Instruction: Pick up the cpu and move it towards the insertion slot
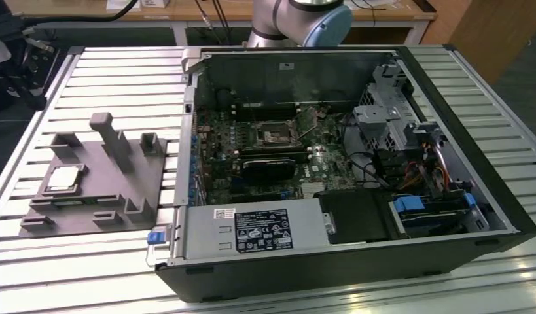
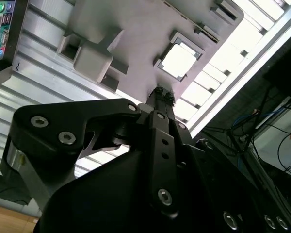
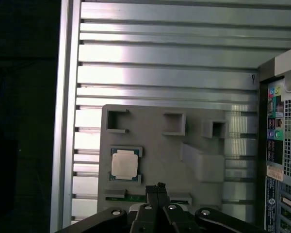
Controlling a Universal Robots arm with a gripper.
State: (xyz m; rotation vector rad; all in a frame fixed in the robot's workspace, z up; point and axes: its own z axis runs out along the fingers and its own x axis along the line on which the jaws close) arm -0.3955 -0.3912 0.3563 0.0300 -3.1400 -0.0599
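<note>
The cpu (image 1: 65,178) lies flat in a recess of the grey fixture block (image 1: 102,196), at the exterior view's left, outside the computer case. It is a silvery square chip, also seen in both wrist views (image 2: 179,61) (image 3: 124,163). My gripper (image 2: 158,92) (image 3: 158,188) hangs well above the fixture, a short way to one side of the cpu and apart from it. Its black fingers are pressed together with nothing between them. The insertion slot (image 1: 274,136), a square socket with a shiny frame, sits on the motherboard inside the open case.
The open black computer case (image 1: 477,216) fills the middle of the slatted aluminium table (image 1: 119,85). Inside are a black rectangular card (image 1: 268,169), a power supply (image 1: 250,230) and drive bays with cables (image 1: 408,163). Upright posts (image 1: 106,131) rise from the fixture.
</note>
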